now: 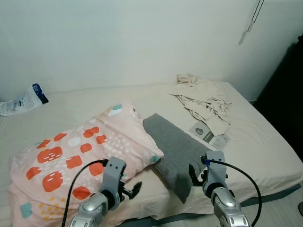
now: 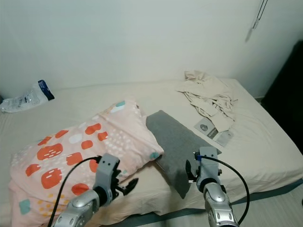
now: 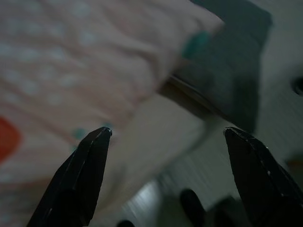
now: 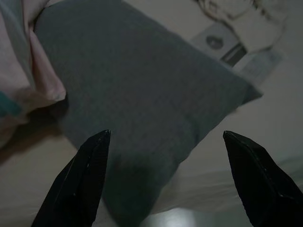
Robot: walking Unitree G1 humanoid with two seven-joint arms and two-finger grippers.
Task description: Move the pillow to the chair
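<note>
A large pink pillow with orange and teal patches lies on the left of the bed. A flat grey pillow lies beside it in the middle, one edge tucked under the pink one. My left gripper hovers open by the pink pillow's near corner; in the left wrist view my left gripper has the pink pillow and grey pillow ahead. My right gripper is open just above the grey pillow's near end. The right wrist view shows my right gripper spread over the grey pillow.
Crumpled beige clothes and two flat packets lie on the bed's right side. A plastic bag rests at the far left by the wall. The bed's front edge is close below my arms. Something dark stands at the right.
</note>
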